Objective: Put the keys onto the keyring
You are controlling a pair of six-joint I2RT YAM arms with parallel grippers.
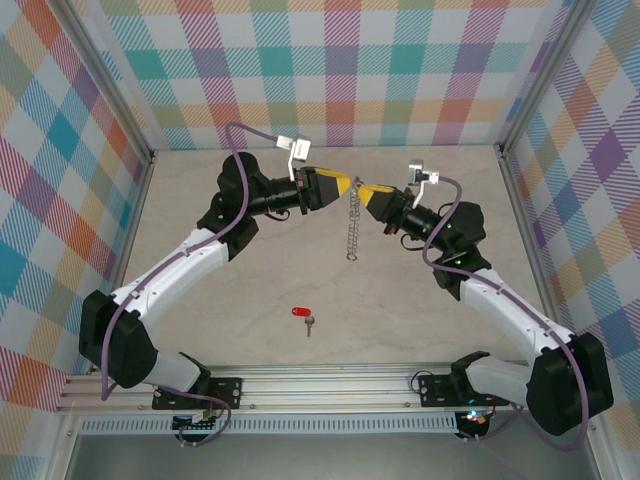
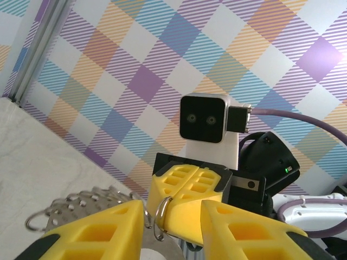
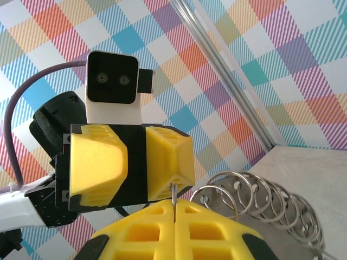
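The keyring (image 1: 352, 225) hangs like a chain of small metal loops between the two grippers, high above the table's far middle. My right gripper (image 1: 368, 192) is shut on one thin loop (image 3: 173, 190) of the keyring (image 3: 260, 195), whose other loops fan out to the right. My left gripper (image 1: 340, 185) faces it and stands open. Its yellow fingers (image 2: 97, 233) straddle the right gripper's closed tips, and a loop (image 2: 161, 216) shows between them. The keyring (image 2: 81, 208) spreads behind the left finger. The key (image 1: 303, 315), with a red tag beside it, lies on the table near the front.
The pale table (image 1: 250, 290) is ringed by checked walls with metal corner posts (image 1: 520, 200). An aluminium rail (image 1: 320, 385) runs along the near edge between the arm bases. The left gripper (image 3: 135, 162) fronts the right wrist camera closely.
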